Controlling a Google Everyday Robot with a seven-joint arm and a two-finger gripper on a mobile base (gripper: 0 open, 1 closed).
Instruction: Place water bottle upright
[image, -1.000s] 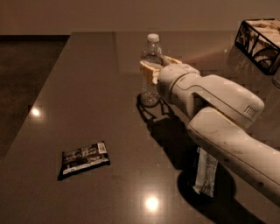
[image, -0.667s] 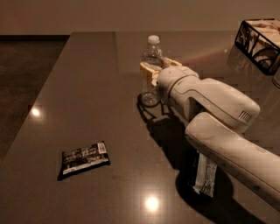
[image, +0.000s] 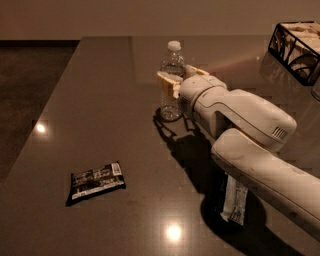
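Observation:
The water bottle (image: 173, 75) is a clear ribbed bottle with a white cap. It stands upright on the dark table (image: 110, 100), towards the back middle. My gripper (image: 180, 78) is at the bottle's mid-height and reaches around it from the right and front. The white arm (image: 240, 120) runs from the gripper to the lower right. The gripper hides the bottle's label band.
A flat dark snack packet (image: 95, 182) lies at the front left. A pale wrapped bar (image: 234, 199) lies partly under the arm at the front right. A black wire basket (image: 298, 46) stands at the back right. The table's left edge runs diagonally along the dark floor.
The arm's wrist has shifted slightly to the left. The bottle has stayed upright in the same spot.

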